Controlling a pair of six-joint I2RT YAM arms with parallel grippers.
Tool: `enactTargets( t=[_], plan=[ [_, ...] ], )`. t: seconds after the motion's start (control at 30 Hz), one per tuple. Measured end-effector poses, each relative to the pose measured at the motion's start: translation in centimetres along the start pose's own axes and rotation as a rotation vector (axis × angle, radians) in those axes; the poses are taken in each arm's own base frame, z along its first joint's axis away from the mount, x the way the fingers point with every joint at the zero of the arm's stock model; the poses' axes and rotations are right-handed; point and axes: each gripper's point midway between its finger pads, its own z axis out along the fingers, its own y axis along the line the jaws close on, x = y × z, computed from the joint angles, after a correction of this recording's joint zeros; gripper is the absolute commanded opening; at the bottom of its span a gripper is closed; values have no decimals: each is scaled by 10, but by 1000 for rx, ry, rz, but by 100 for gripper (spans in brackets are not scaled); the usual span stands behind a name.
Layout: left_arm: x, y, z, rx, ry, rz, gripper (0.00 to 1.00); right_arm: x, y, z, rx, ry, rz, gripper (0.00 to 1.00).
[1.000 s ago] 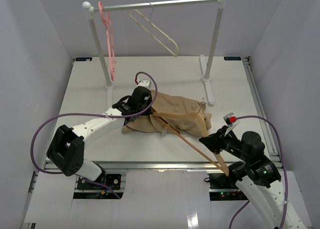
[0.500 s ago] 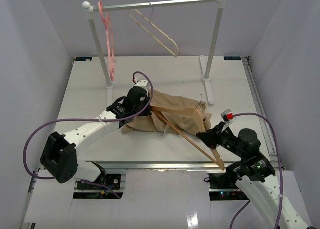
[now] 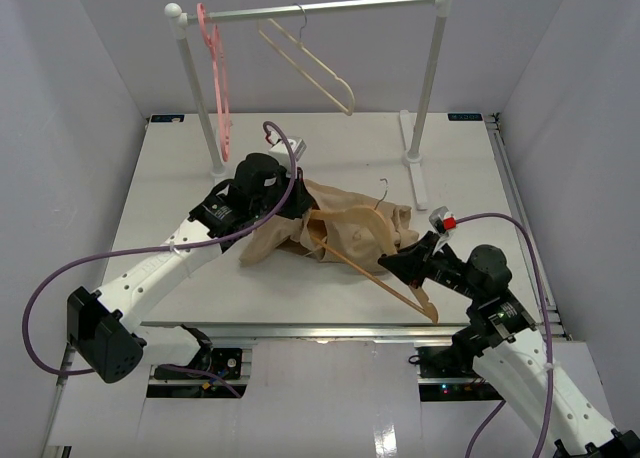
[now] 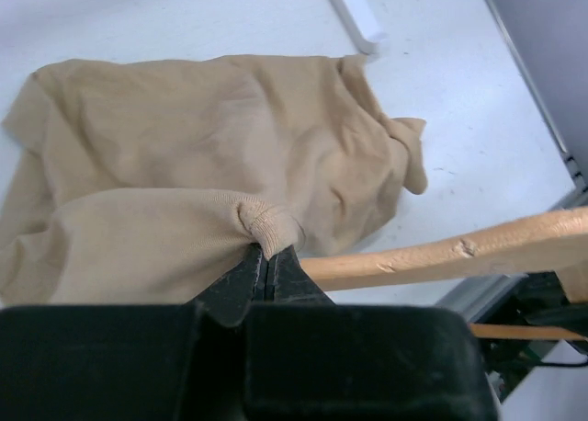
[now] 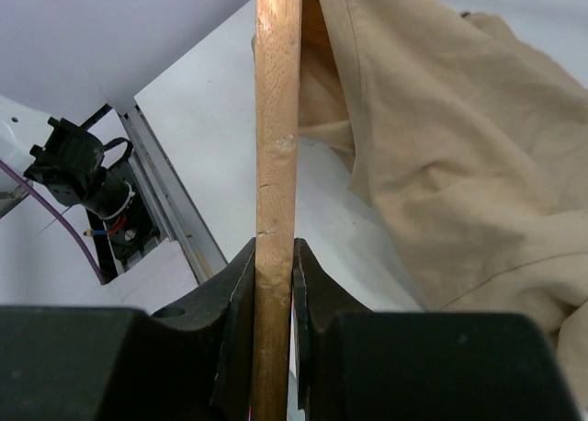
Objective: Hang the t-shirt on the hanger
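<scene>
The tan t-shirt (image 3: 345,228) lies bunched on the middle of the table. My left gripper (image 3: 298,216) is shut on a ribbed edge of it and holds that edge raised; the left wrist view shows the pinch (image 4: 266,254) and the rest of the t-shirt (image 4: 211,136) spread beyond. The light brown wooden hanger (image 3: 360,268) has its far end inside the cloth, and its thin metal hook (image 3: 381,188) sticks up behind. My right gripper (image 3: 388,266) is shut on one wooden arm (image 5: 276,145), with the t-shirt (image 5: 441,136) draped to the right of it. The hanger also shows in the left wrist view (image 4: 441,254).
A white clothes rack (image 3: 330,8) stands at the back, with a pink plastic hanger (image 3: 217,78) and a pale cream hanger (image 3: 318,66) on its rail. Its right foot (image 3: 415,168) reaches toward the shirt. The table's front edge (image 3: 300,325) is near the hanger's tip.
My left gripper has moved up, lifting the shirt's edge. My right gripper has pushed the hanger left and further into the shirt; the hook still shows behind the cloth.
</scene>
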Motion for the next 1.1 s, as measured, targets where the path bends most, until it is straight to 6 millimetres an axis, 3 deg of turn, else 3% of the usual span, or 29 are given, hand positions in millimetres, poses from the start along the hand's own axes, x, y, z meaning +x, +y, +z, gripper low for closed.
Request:
enactTargets(
  t=[0.1, 0.37, 0.6, 0.7, 0.9, 1.1],
  plan=[
    [0, -14, -3, 74, 16, 6, 0, -8, 0, 5, -11, -25, -18, 8],
    [-3, -42, -14, 223, 48, 6, 0, 5, -16, 35, -7, 26, -27, 8],
    [-4, -57, -22, 305, 67, 5, 0, 14, -1, 60, -78, 9, -88, 8],
    [-3, -60, -24, 322, 73, 6, 5, 14, 0, 66, -84, -11, -112, 8],
    [-6, -62, -31, 326, 84, 21, 37, 13, 2, 71, -110, -75, -150, 8],
    [-27, -68, -49, 326, 56, 62, 65, 0, 12, 62, -152, -201, -203, 8]
  ],
)
